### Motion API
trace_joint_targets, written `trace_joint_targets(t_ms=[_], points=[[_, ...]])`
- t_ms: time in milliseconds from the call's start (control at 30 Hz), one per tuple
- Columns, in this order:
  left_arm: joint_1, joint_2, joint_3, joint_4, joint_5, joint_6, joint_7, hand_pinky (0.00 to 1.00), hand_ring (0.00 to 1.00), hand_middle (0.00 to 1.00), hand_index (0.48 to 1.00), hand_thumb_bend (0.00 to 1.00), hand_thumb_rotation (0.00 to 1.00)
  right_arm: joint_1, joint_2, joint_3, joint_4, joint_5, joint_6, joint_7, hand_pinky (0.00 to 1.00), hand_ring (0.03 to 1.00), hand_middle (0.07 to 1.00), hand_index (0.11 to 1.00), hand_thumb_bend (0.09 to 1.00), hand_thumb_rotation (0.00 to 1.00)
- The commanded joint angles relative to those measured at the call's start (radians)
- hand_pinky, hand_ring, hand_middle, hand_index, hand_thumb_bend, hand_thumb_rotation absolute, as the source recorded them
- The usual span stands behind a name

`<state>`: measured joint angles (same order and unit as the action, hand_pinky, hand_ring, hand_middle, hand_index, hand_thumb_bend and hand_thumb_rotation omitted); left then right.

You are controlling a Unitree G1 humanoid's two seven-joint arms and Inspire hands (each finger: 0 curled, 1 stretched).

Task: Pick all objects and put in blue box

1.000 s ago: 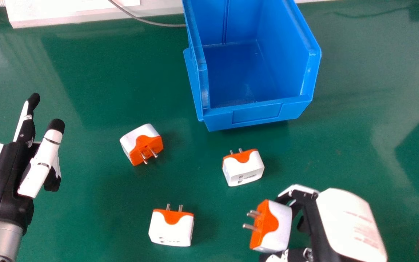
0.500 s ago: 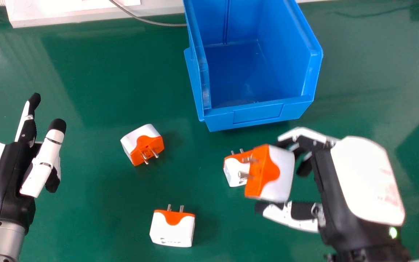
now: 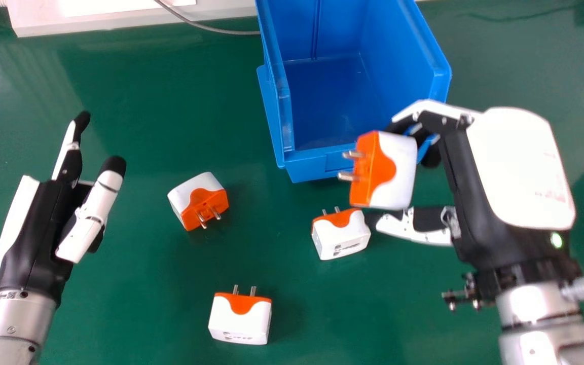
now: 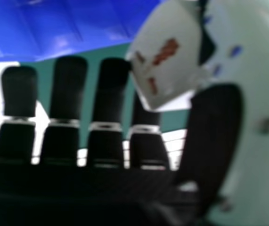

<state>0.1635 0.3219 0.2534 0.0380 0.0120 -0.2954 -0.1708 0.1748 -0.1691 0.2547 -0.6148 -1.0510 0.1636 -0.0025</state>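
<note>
Head view: the near adapter [image 3: 241,322] is resting on the green bench [image 3: 145,304], its prongs pointing toward the blue box [image 3: 358,165]. The left hand [image 3: 43,223] is hovering at the left side, its fingers extending and its thumb standing apart from them. The middle adapter [image 3: 340,235] is lying between the near adapter and the box; the left adapter [image 3: 198,200] is lying farther left, its prongs facing the near side. The right hand [image 3: 520,167] is clamping the held adapter [image 3: 396,172] above the bench, in front of the box's low near wall, with the prongs pointing left. In the right hand view, the fingers [image 4: 68,94] and thumb [image 4: 209,136] are gripping that adapter from opposite sides. At the far edge, a grey cable [image 3: 206,28] is running behind the box.
</note>
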Motion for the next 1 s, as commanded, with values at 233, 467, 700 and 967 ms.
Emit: trace_joint_targets(t_ms=[233,467,700,967], points=[[-0.014,-0.025,-0.001,0.027,-0.020,-0.032,0.014,0.00,0.00,0.00,1.000,0.37,0.88,-0.185,-0.002,-0.032,0.115,0.014,-0.004,0.015,0.35,0.436,0.524,0.486,0.496,0.00],[-0.016,-0.029,0.005,0.034,-0.034,-0.019,0.009,0.00,0.00,0.00,1.000,0.41,0.87,-0.330,-0.013,-0.037,0.242,0.036,0.001,0.023,0.35,0.434,0.522,0.491,0.496,0.00],[-0.016,-0.033,0.001,0.026,-0.043,0.001,0.009,0.00,0.00,0.00,1.000,0.46,0.86,-0.516,-0.022,-0.021,0.416,0.035,0.033,0.044,0.34,0.438,0.526,0.490,0.495,0.00],[-0.014,-0.033,-0.002,0.021,-0.040,0.012,0.010,0.00,0.00,0.00,1.000,0.49,0.87,-0.675,-0.031,0.006,0.577,0.040,0.043,0.026,0.34,0.438,0.532,0.490,0.494,0.00]])
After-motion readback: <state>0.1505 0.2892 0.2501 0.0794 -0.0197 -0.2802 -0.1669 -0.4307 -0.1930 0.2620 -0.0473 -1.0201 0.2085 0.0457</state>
